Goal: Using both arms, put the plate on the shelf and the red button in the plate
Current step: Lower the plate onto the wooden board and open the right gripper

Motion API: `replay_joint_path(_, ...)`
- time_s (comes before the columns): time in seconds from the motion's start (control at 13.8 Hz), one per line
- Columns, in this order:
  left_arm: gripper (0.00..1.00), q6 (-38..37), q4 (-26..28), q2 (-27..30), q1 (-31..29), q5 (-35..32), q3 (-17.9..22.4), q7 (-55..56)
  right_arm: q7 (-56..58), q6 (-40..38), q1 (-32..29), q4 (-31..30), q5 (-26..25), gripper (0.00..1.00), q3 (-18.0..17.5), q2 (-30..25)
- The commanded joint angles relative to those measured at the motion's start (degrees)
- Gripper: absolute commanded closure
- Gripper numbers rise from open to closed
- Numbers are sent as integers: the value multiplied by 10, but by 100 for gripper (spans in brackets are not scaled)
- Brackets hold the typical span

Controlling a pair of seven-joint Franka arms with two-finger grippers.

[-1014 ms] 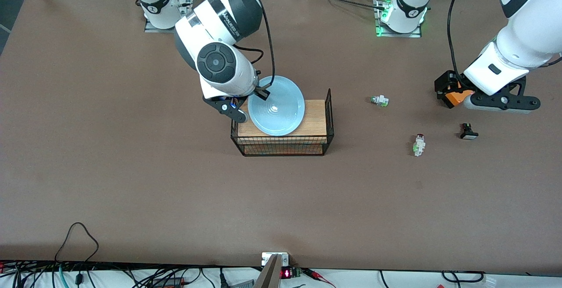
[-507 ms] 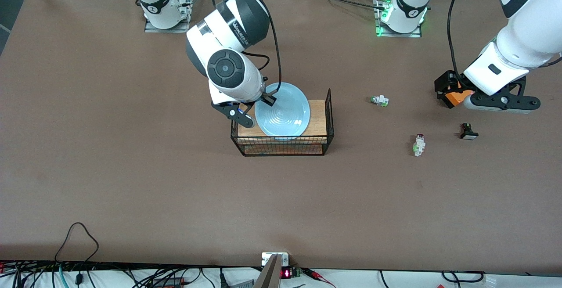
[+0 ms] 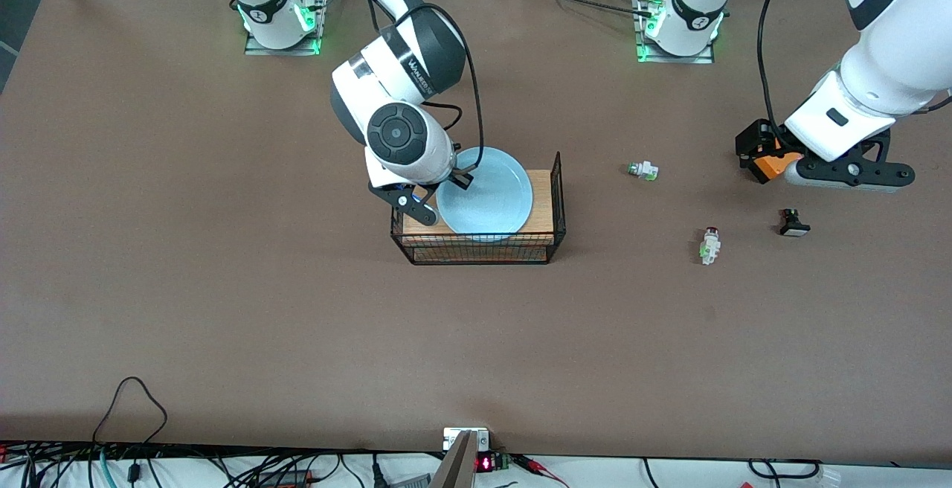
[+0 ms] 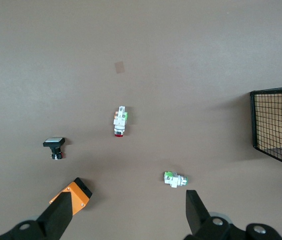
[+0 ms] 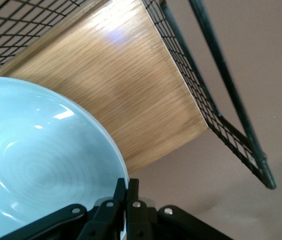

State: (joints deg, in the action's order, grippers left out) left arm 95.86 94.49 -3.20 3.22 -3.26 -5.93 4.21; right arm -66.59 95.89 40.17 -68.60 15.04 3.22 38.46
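The pale blue plate hangs over the wooden floor of the black wire basket. My right gripper is shut on its rim at the side toward the right arm's end. The right wrist view shows the fingers pinching the plate edge above the wood. The red button lies on the table toward the left arm's end, white with a green mark and a red cap. My left gripper waits open above the table there. In the left wrist view the left gripper hangs clear of the red button.
A white piece with a green and silver end lies farther from the camera than the red button. A black piece with a white face lies beside the button, under my left hand. Cables run along the table's near edge.
My right arm has carried the plate toward the left arm's end and nearer the camera, so it sits more fully over the basket. The left arm has not moved.
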Motion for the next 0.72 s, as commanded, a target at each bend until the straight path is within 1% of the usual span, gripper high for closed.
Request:
replay_joint_path(0.0, 0, -11, -10, 1, 3, 3, 1, 2, -8, 29, 6, 1, -26, 100, 5, 13)
replay_joint_path(0.22, 0, -12, -10, 1, 2, 4, 2, 2, -6, 32, 6, 1, -34, 99, 5, 26)
replay_joint_path(0.36, 0, -12, -10, 0, 1, 4, 2, 3, -5, 38, 6, 1, -34, 96, 5, 27)
replay_joint_path(0.58, 0, -11, -9, -3, 1, 8, 2, 11, -3, 40, 1, 1, -32, 77, 5, 28)
replay_joint_path(0.65, 0, -11, -9, -5, 1, 8, 2, 10, -6, 40, -1, 2, -31, 62, 5, 28)
